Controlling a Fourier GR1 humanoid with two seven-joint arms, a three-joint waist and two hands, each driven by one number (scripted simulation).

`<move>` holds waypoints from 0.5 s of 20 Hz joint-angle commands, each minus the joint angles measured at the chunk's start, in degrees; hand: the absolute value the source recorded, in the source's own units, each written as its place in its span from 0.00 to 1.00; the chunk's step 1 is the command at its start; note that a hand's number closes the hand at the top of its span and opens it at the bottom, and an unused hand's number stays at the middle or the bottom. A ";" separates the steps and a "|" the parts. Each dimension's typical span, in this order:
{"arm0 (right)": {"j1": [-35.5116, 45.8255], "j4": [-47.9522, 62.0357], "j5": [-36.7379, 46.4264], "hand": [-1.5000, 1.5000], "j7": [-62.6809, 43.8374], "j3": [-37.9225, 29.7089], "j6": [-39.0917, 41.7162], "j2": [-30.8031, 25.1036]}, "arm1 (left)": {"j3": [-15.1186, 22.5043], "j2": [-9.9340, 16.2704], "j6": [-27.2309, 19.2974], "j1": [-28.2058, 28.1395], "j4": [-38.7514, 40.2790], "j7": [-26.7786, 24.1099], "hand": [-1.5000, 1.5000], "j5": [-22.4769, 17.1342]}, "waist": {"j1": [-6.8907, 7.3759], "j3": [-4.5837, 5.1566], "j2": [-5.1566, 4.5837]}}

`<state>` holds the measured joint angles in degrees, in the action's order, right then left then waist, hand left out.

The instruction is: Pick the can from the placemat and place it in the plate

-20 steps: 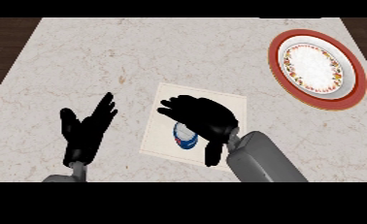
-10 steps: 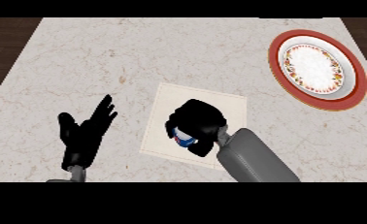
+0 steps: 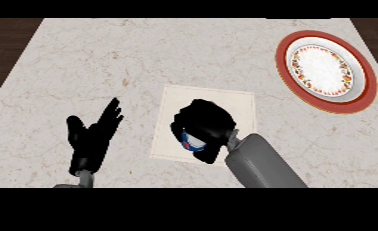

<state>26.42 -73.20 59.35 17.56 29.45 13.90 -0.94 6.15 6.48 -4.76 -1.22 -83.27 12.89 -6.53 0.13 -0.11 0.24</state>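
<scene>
right robot hand [image 3: 205,127] now curled round can [image 3: 193,143]

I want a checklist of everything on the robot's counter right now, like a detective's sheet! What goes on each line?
Surface: pale marble-look counter top, dark floor past its corners.
Job's things: blue and white can on the cream square placemat, mostly hidden by the right hand; round plate with a red rim and flowered ring at the far right, nothing on it.
Clutter: nothing seen.
Hands: black right hand curled round the can over the placemat; black left hand open, fingers up, resting at the lower left, touching nothing.
Cables: nothing seen.
Surroundings: only grey forearms coming in from the lower edge.
</scene>
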 commanded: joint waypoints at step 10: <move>2.22 -0.65 5.75 1.00 -48.17 -20.80 -33.41 0.94 | -1.05 0.73 1.04 -0.34 -0.02 0.28 0.50 -1.16 | -0.15 0.23 -0.14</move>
<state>27.03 -73.64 61.07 -16.85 11.81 -9.81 -0.01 5.26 6.88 -4.27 -1.91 -83.88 12.69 -7.39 -0.74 -0.03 0.27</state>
